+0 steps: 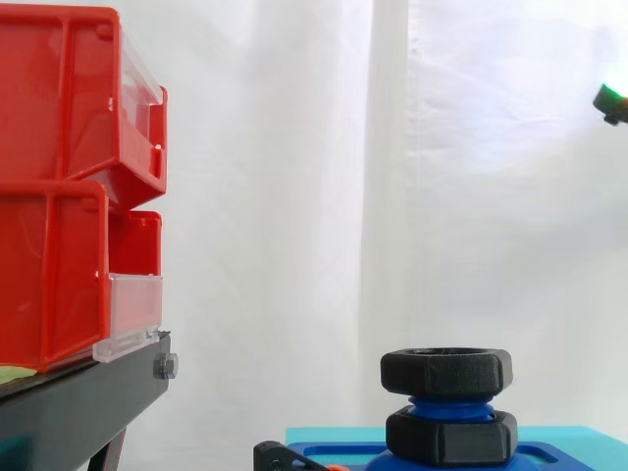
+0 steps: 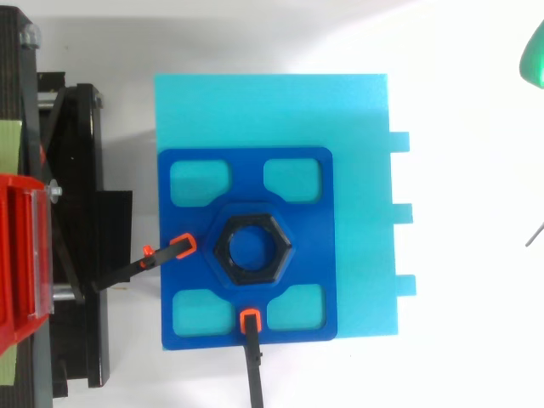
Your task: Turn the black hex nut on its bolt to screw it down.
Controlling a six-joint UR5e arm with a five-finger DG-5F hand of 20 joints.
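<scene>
White curtain (image 1: 294,196) behind black hex nut (image 1: 446,371), hand (image 1: 610,100) mostly off-frame

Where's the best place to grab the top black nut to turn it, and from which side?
Take the top nut by two opposite flat sides, coming down from above. It sits level on the blue bolt with its flats upright and open all round, while the second nut close beneath crowds a low sideways approach.
</scene>
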